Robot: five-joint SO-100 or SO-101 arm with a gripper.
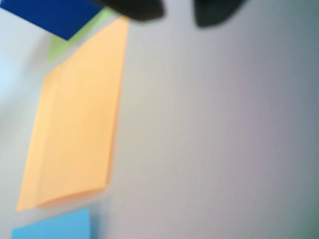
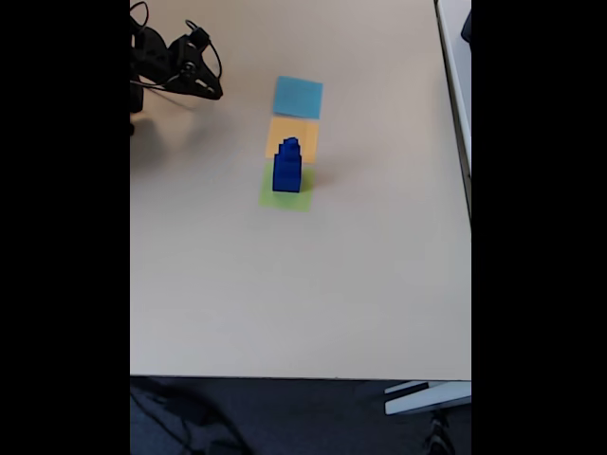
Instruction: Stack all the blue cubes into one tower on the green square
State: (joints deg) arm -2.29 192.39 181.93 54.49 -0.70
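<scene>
In the fixed view, the black two-finger gripper point(image 2: 211, 92) sits near the far left corner of the pale beige table point(image 2: 285, 294), drawn well away from everything else and carrying nothing; it is too small there to judge how far its fingers stand apart. In the wrist view two dark blurred fingertips point(image 1: 142, 10) show at the top edge with a bare gap of table between them, so the claw looks empty, though how far open or shut it is I cannot tell. Moving right, toward the middle of the far half of the table, three flat squares lie in a line: the thin pale yellow-green square point(image 2: 285, 196) nearest, the flat orange square point(image 2: 305, 137) behind it, and the flat light-blue square point(image 2: 298, 97) farthest. On the green square stands the stepped tower of dark blue cubes point(image 2: 286, 167), upright and tapering toward its top, its tip overlapping the orange square in this view. No loose blue cube is visible elsewhere on the table. Judging by that, the stacking looks complete and the arm appears to be at rest; the next move calls only for staying clear of the tower.
</scene>
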